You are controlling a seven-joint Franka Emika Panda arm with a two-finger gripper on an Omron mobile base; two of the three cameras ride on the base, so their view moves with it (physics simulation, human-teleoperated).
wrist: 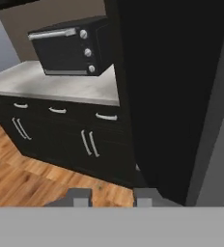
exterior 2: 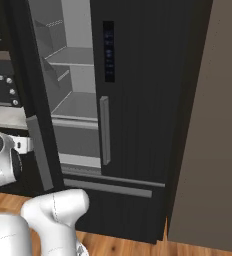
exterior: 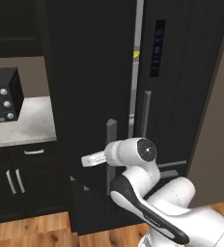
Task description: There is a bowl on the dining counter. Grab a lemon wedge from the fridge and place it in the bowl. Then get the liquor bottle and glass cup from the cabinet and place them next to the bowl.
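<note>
The pincer (wrist: pixel 109 197) shows as two small dark tips at the bottom of the hand view, standing slightly apart with nothing between them. Just past them rises the dark edge of the fridge (exterior: pixel 181 72) door, its long axis upright. In the left base view the hand reaches leftward beside the door's long grey handle (exterior: pixel 111 154), which also runs vertically; I cannot tell whether it touches. From the right base view the left door (exterior 2: pixel 38 125) stands swung open, baring pale grey shelves (exterior 2: pixel 70 56) inside. A speck of yellow (exterior: pixel 136 54) peeks through the gap between the doors, high up. Left of the fridge, a black toaster oven (wrist: pixel 68 50) sits on a pale tabletop (wrist: pixel 51 87) over low black cabinets (wrist: pixel 61 140), above a wooden floor (wrist: pixel 22 183).
</note>
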